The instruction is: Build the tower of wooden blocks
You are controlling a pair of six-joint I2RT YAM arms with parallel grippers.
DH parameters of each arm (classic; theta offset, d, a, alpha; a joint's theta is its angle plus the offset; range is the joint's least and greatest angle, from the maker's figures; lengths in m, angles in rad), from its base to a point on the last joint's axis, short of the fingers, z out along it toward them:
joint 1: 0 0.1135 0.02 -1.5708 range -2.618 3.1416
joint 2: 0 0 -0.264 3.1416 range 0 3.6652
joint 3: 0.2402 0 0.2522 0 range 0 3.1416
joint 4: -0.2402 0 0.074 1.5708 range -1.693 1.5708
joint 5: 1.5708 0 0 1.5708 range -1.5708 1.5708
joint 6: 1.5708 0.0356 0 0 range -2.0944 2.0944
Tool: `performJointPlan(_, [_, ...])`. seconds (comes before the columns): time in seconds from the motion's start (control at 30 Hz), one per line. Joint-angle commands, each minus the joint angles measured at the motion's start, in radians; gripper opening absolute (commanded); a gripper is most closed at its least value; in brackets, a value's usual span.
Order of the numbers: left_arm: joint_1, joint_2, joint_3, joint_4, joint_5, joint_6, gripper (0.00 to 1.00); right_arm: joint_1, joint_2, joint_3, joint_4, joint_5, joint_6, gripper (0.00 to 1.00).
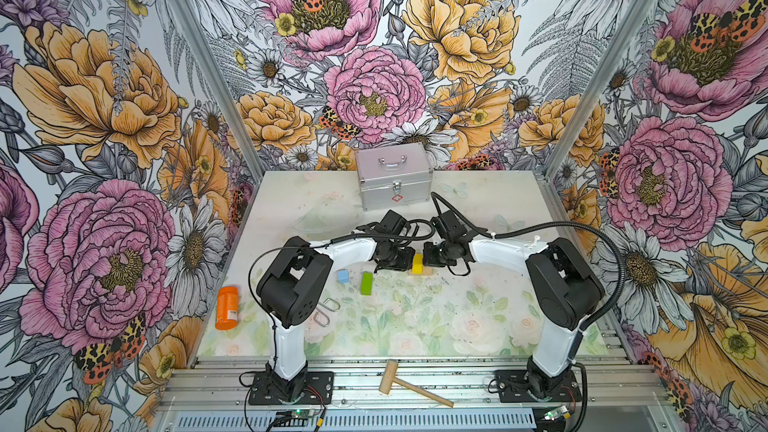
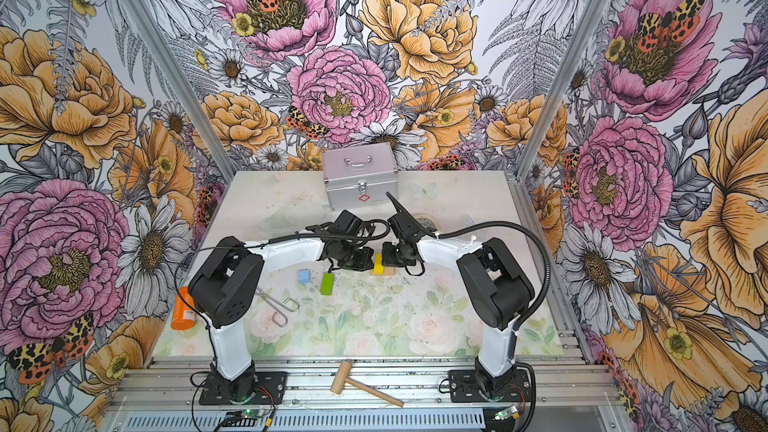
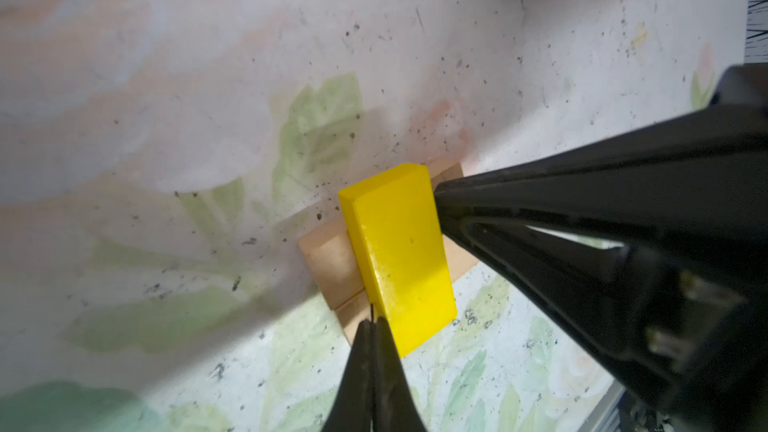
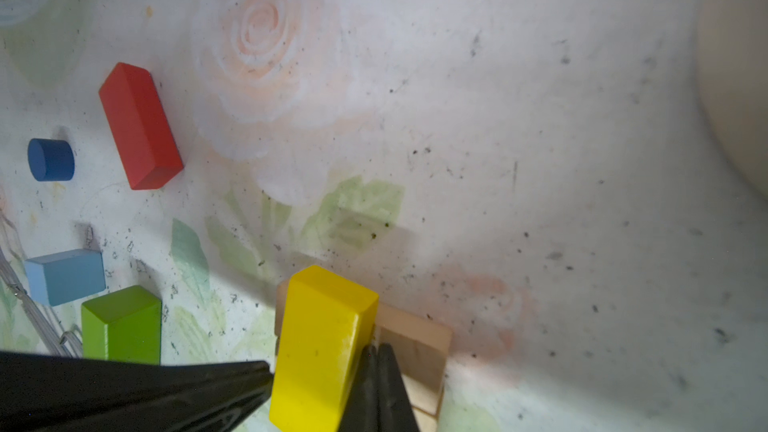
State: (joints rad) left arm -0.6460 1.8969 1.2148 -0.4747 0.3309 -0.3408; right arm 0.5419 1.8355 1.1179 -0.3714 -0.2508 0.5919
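Now look at the table [image 1: 457, 317] first. The silver case [image 1: 395, 182] sits at the far edge, well away from the job. In the middle, your two arms meet nose to nose. The left gripper [image 1: 398, 261] has its jaws pressed together and holds nothing. The right gripper [image 1: 433, 258] is the same.

Between the two tips is the start of the tower [image 2: 380, 266]. Two tan bars [image 3: 328, 259] lie flat side by side, long way left to right, with the yellow bar [image 1: 417, 261] on top. The yellow bar's long way runs near to far, so it crosses the tan bars.

Your next move turns on this: the left tip is right against the yellow bar's left side, and the right tip is against its right side. So you can push it sideways, but not lift it. I think you are squaring it up.

The red bar [image 4: 139, 126] shows only in the right wrist view. The green bar [image 1: 366, 283] and the light blue cube [image 1: 342, 276] lie just left of the tower, so the left arm is nearer to them. The dark blue cylinder [image 4: 50, 160] sits near the red bar.
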Motion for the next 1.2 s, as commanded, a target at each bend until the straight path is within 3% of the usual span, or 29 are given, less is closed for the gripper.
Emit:
performJointPlan(0.0, [-0.007, -0.002, -0.015, 0.001, 0.021, -0.002, 0.02, -0.002, 0.016, 0.030, 0.025, -0.020, 0.013, 0.00])
performJointPlan(1.17, [-0.008, -0.039, -0.029, 0.001, 0.005, -0.007, 0.02, 0.011, -0.035, -0.016, 0.026, -0.008, 0.041, 0.00])
